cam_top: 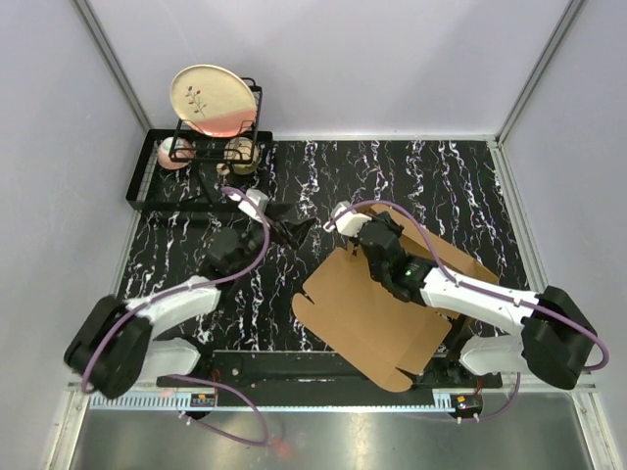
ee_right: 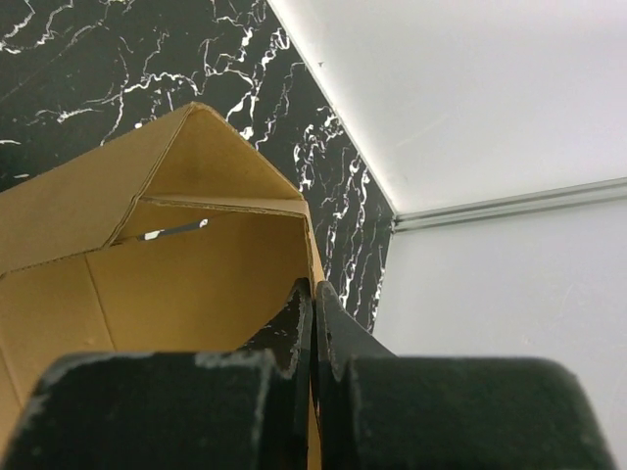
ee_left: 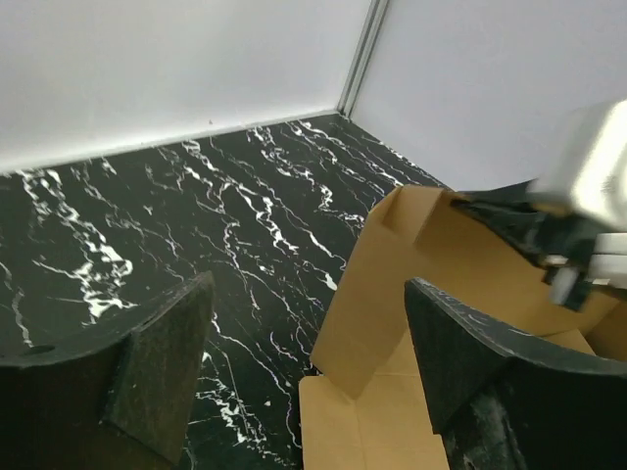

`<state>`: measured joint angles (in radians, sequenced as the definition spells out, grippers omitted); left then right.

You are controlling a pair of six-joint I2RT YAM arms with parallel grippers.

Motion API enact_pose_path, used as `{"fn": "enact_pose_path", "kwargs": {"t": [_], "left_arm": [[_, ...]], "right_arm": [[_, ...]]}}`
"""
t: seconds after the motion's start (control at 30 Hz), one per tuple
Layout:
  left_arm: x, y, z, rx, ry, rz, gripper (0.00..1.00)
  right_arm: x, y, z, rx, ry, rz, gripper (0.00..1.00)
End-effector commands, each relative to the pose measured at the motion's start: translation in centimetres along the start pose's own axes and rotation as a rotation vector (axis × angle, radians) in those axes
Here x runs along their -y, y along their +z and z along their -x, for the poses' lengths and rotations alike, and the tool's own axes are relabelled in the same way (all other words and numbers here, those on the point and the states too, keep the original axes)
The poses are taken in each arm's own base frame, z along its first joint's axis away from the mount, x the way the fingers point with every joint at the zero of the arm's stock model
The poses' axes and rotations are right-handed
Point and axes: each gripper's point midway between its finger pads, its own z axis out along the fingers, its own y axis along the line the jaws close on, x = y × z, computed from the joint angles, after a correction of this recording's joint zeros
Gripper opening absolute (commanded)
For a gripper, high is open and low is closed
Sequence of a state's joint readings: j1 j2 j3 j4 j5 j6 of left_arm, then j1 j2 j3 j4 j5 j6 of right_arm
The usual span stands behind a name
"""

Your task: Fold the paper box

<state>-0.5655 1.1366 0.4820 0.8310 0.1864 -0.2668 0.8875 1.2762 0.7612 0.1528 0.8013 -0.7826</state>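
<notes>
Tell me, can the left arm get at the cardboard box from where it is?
Probably yes: the left gripper hangs open beside the raised flap of the paper box, with only bare table between them.

You find the paper box on the table, right of centre and toward the near edge, its far flap raised. The right gripper sits at that raised far edge. The left gripper hovers just left of it, apart from the box. The rack stands in the far left corner, with a plate upright in it
</notes>
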Motion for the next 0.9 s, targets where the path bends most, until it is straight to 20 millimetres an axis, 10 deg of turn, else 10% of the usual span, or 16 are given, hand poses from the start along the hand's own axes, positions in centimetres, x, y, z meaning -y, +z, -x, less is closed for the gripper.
{"fn": "enact_pose_path", "kwargs": {"t": [0.0, 0.23, 0.87], "left_arm": [[1.9, 1.3, 4.3, 0.315, -0.099, -0.132, 0.78], [1.6, 4.7, -3.6, 0.254, -0.035, -0.058, 0.76], [3.5, 8.0, -7.0, 0.208, 0.073, -0.142, 0.78]], "right_arm": [[0.3, 0.1, 0.1, 0.031, 0.036, -0.056, 0.0], [1.6, 0.0, 0.4, 0.048, -0.056, -0.176, 0.0], [-0.6, -1.1, -2.3, 0.043, -0.198, -0.135, 0.0]]}}
